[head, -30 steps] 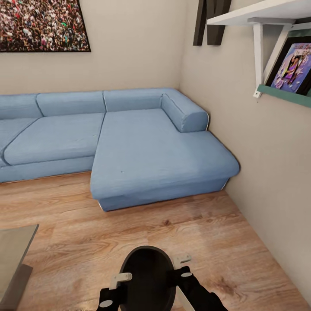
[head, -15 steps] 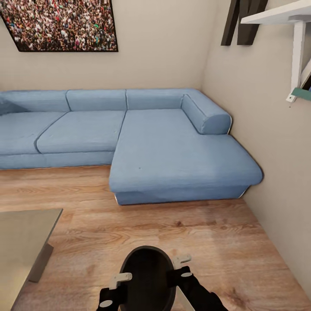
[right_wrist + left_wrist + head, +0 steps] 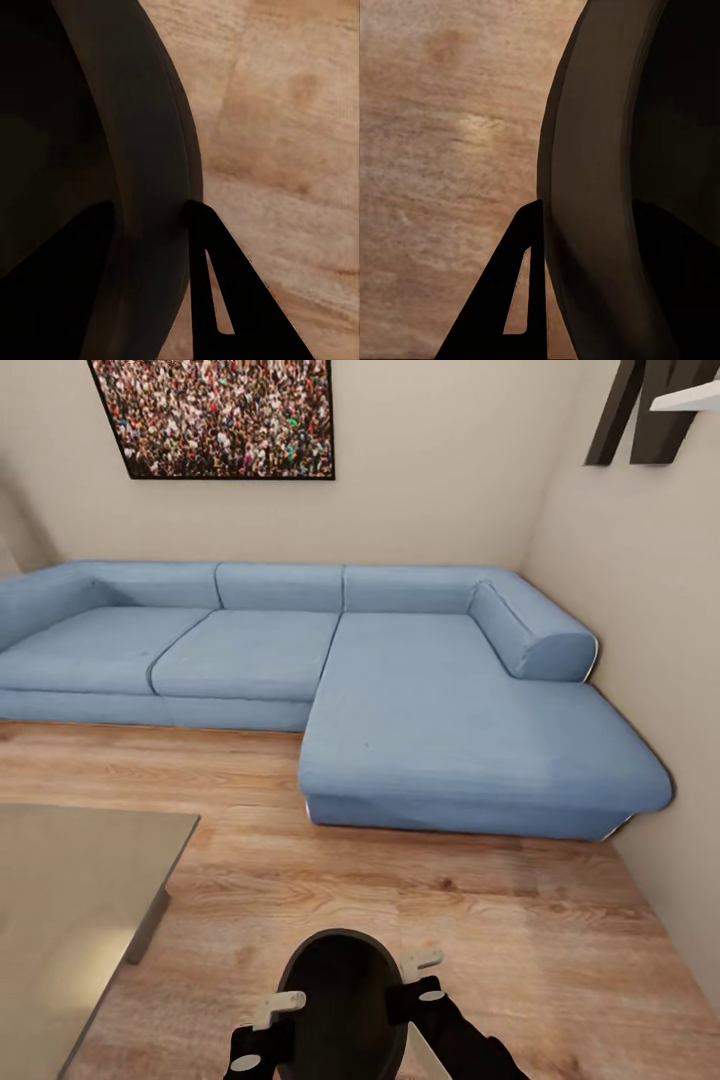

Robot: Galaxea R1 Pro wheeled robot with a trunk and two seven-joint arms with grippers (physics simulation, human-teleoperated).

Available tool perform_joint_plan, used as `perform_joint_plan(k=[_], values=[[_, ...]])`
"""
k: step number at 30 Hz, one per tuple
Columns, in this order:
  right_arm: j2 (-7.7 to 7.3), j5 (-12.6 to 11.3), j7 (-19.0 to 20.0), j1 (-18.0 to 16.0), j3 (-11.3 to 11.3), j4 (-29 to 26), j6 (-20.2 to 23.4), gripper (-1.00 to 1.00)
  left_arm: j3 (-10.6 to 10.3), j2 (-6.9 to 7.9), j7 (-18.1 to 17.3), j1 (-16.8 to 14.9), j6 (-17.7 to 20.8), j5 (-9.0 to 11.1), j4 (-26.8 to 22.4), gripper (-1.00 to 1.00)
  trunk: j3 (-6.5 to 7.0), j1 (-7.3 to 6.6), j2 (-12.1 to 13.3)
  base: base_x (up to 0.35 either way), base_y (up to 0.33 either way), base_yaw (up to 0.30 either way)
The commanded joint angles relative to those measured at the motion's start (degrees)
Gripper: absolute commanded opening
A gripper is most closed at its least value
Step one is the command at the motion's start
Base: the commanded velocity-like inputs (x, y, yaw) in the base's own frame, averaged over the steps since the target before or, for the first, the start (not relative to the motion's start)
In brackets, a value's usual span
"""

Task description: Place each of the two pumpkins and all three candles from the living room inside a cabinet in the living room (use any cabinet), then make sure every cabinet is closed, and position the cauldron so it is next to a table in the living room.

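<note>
Grippers first: the left gripper (image 3: 268, 1025) and the right gripper (image 3: 418, 980) clamp opposite sides of the cauldron (image 3: 343, 1000), each closed on its rim. In the left wrist view one dark finger (image 3: 514, 292) lies against the outside of the cauldron wall (image 3: 592, 225); in the right wrist view a finger (image 3: 217, 300) lies likewise against the outer wall (image 3: 150, 172), with a second dark shape on the inner side. The cauldron is carried between both arms, low in front of the trunk, mouth up, above the wood floor (image 3: 480, 920). Whether it contains anything cannot be told; the interior reads as plain black.

Table (image 3: 70, 890): its corner shows at the left of the head view, near the cauldron but apart from it. Sofa (image 3: 400, 690) runs along the far wall, with a picture (image 3: 220, 415) above it.

Step in hand, by judgement: the last one, carrying the cauldron to the table. Pumpkins, candles and cabinet cannot be assessed from these views.

Next move calls for bringing the base nearer the table's edge, lowering both arms evenly so the pot stays level, setting it on the floor just beside the table, then releasing both grips together. Risk: uneven release may tip it.
</note>
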Motion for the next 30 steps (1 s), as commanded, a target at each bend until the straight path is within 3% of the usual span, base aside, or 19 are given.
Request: perform_joint_plan(k=[1,10,30], values=[[1.88,-1.0,-0.3,-0.02,0.64,-0.24,0.01,-1.0,-1.37,-0.07,-1.39,-0.06,0.13,1.67,0.04,-1.0,-0.04,-0.03,-0.02,-0.16,0.0,0.29],[1.88,-1.0,-0.29,-0.02,0.64,-0.24,0.0,-1.0,-1.37,-0.06,-1.39,-0.05,0.13,1.67,0.04,-1.0,-0.04,-0.03,-0.02,-0.165,0.0,0.29],[1.88,-1.0,-0.29,-0.02,0.64,-0.24,-0.03,-1.0,-1.37,-0.08,-1.39,-0.04,0.13,1.67,0.04,-1.0,-0.04,-0.03,-0.02,-0.021,0.0,0.267]])
